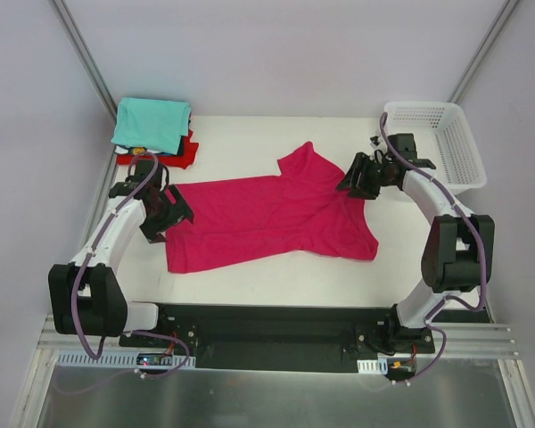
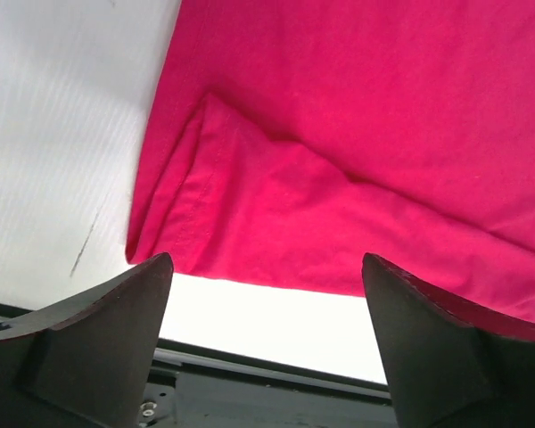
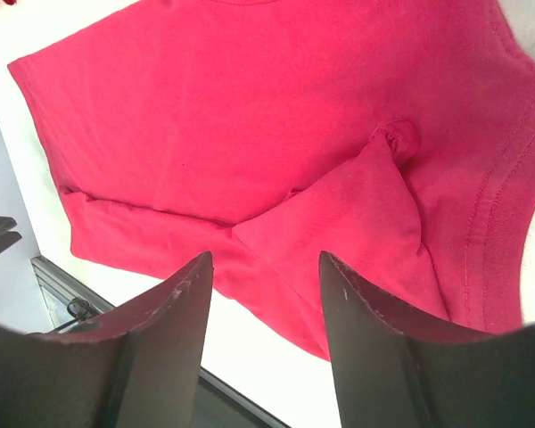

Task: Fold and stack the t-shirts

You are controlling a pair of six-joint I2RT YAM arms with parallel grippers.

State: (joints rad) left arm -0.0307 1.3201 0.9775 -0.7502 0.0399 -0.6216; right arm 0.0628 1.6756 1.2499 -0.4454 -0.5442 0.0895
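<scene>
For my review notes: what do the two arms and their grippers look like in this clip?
The left arm and right arm have white link shells, black joint housings and a purplish cable along each. The left gripper and right gripper are black, with broad wedge-shaped matte fingers.

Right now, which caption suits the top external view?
Magenta t-shirt lies spread between the open left hand and open right hand; folded t-shirts stacked far left.

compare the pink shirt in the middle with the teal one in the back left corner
Pose: the pink t-shirt lies spread out; the teal t-shirt is folded into a compact rectangle.
Place: the pink one lies on the table; the teal one tops a stack of other shirts.
Footprint: the pink one covers far more area than the teal one.
Both are plain-coloured cloth.
</scene>
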